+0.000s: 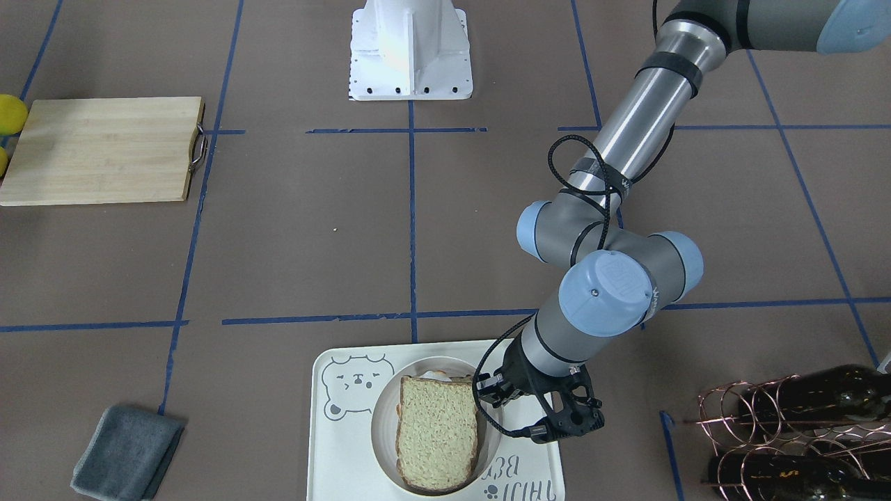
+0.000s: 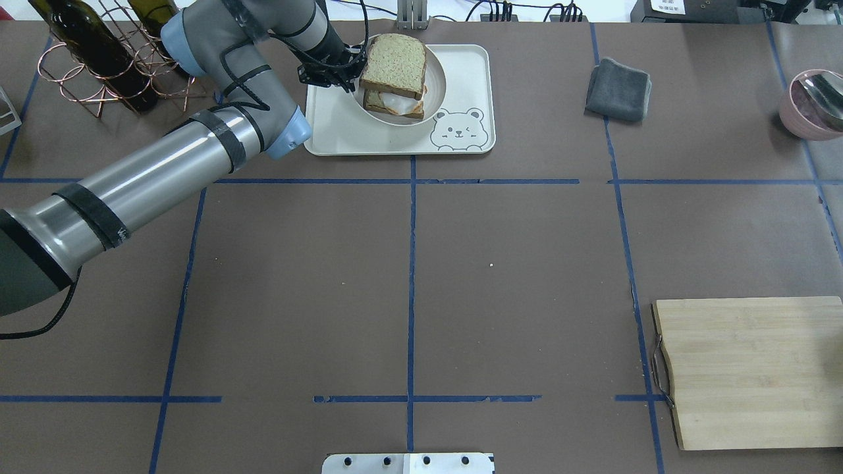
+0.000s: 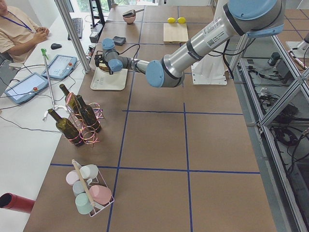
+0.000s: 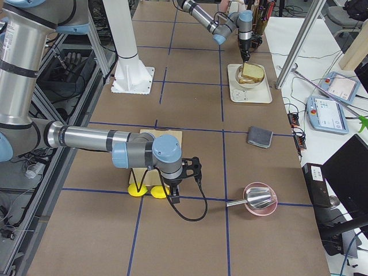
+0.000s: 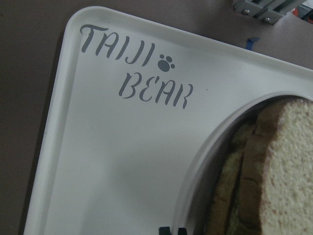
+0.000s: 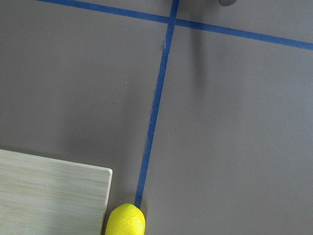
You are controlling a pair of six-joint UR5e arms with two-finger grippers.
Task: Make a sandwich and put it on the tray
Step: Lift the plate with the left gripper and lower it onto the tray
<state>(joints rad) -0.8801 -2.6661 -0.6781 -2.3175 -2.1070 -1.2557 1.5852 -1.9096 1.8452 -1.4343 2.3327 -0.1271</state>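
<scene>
Sandwich (image 2: 394, 69) sits on its plate (image 2: 440, 82) in the tray (image 2: 395, 143). Left gripper (image 2: 348, 76) hangs at the plate's rim, right gripper (image 4: 173, 194) by the lemons (image 4: 138, 190); can't tell the left's grip, the right is empty.

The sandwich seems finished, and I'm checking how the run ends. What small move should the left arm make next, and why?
Probably move the left gripper sideways, further in over the plate to the sandwich. The sandwich already sits on its plate inside the tray, and the fingers are right at the plate's rim, so they have to come in to reach it.
</scene>
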